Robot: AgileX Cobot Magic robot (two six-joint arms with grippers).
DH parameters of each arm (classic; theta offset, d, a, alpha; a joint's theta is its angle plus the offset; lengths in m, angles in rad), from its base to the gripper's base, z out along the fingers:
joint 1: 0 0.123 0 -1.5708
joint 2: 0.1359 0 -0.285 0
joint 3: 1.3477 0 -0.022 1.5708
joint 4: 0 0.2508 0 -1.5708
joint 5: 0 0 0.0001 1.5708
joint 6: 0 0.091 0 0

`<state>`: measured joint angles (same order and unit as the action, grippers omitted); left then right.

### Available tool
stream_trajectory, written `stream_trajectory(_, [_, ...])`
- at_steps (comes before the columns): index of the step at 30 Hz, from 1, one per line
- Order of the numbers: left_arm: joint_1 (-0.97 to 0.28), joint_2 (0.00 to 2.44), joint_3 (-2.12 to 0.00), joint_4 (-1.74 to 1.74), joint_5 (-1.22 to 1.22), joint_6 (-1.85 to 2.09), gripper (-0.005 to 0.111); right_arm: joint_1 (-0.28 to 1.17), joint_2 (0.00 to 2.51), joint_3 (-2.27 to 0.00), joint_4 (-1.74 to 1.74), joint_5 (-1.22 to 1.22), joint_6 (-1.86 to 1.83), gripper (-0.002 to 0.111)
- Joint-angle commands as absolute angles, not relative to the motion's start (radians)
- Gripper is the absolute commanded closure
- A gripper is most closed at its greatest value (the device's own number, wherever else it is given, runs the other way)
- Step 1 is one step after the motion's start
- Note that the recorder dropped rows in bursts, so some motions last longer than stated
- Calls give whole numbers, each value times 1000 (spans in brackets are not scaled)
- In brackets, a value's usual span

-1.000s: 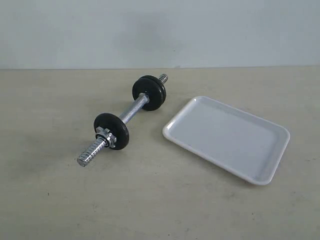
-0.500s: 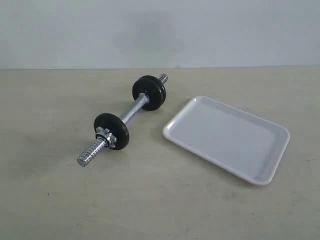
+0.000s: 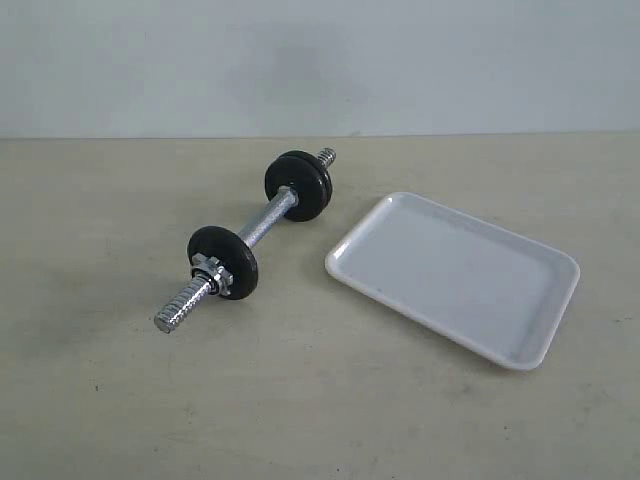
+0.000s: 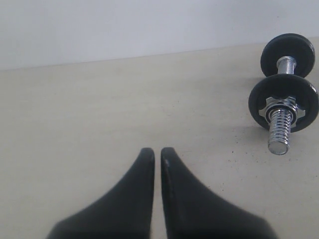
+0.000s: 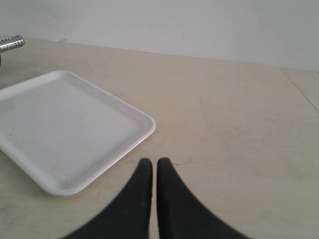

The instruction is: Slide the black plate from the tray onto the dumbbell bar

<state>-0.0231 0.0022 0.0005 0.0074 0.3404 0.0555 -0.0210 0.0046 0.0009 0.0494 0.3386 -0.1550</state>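
The dumbbell bar (image 3: 265, 222) lies on the table left of centre, a black disc (image 3: 238, 252) behind the nut at its near end and a thicker black disc (image 3: 300, 185) at its far end. The white tray (image 3: 455, 275) to its right holds nothing. No loose black plate shows in any view. Neither gripper appears in the exterior view. My left gripper (image 4: 157, 151) is shut on nothing over bare table, well apart from the bar's threaded end (image 4: 279, 133). My right gripper (image 5: 151, 162) is also shut and holds nothing, just off the tray's (image 5: 65, 124) corner.
The beige table (image 3: 300, 400) runs back to a pale wall (image 3: 320, 60). In the right wrist view the bar's other threaded tip (image 5: 11, 44) pokes in beyond the tray, and a seam in the table (image 5: 304, 89) runs along the far side.
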Motion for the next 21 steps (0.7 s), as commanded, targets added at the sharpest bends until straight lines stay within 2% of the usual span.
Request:
stream_trajectory(1, [-20, 0, 0, 12, 339, 61, 102, -20, 0, 0, 44, 337, -156, 107])
stream_trajectory(21, [-20, 0, 0, 12, 339, 61, 102, -20, 0, 0, 55, 345, -156, 107])
